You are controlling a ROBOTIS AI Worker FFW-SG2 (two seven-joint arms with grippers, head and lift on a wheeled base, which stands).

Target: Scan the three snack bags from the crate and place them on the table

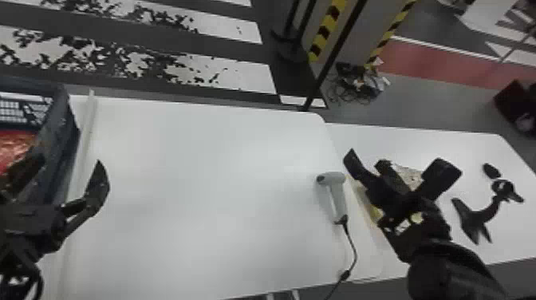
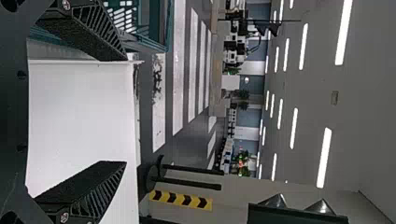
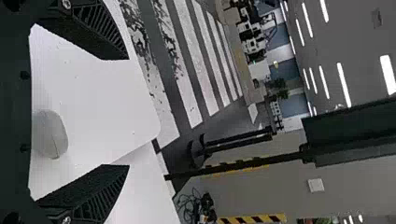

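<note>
In the head view, my left gripper stands open at the left, beside and partly over the dark blue crate. A shiny red snack bag lies inside the crate. The grey scanner rests on the white table, its cable trailing towards the front edge. Just right of it is my right gripper, open; behind it shows part of a yellow and pale item. Left wrist view: the left gripper has nothing between its fingers. Right wrist view: the right gripper is spread above the scanner.
A second white table adjoins at the right, with black objects on it. A thin dark pole rises behind the tables' far edge. A raised white strip runs along the table beside the crate.
</note>
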